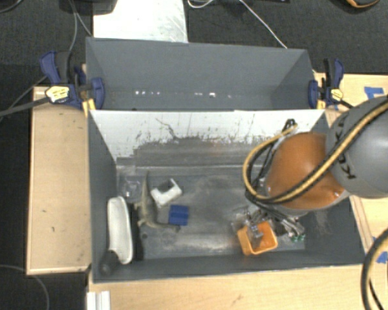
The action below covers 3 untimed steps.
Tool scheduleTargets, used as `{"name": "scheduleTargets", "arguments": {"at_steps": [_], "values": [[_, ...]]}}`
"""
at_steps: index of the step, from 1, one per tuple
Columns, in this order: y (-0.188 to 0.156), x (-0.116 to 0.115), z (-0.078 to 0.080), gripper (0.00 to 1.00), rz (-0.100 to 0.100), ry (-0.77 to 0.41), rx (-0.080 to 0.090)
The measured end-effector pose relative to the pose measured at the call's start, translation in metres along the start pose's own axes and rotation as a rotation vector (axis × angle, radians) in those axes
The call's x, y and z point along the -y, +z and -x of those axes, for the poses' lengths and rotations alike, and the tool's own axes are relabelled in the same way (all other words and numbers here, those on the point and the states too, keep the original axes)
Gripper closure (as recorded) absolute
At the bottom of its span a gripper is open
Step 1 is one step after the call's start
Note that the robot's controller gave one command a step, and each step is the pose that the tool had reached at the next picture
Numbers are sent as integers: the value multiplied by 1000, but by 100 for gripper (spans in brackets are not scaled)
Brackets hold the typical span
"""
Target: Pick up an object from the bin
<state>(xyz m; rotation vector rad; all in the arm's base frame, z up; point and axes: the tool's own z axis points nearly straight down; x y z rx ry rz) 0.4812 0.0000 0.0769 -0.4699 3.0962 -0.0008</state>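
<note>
**Gripper position over orange piece**

The gripper (pixel 266 228) is down on the bin (pixel 200 148) floor, well to the right of the blue block (pixel 178 216), directly over a small flat orange piece (pixel 255 243). Jaw state: cannot be told, as the wrist body hides it. A small white part (pixel 166 192) lies just above-left of the blue block. A long white object (pixel 119 230) lies further left of it. Nothing lies between the blue block and the orange piece.

Bin (pixel 107 154): long dish (pixel 119 230) lies along left wall. Small block (pixel 178 216) to its right, plastic clip (pixel 165 192) just behind block. Square piece (pixel 258 242) front right, well apart, gripper (pixel 263 228) over it.
</note>
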Motion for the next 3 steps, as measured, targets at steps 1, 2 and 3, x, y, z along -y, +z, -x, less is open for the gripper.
{"name": "scheduleTargets", "arguments": {"at_steps": [1,2,3], "values": [[-68,-7,1,100,-2,-24,8],[-68,0,16,100,-1,-45,5],[-157,-3,7,100,0,-46,5]]}}
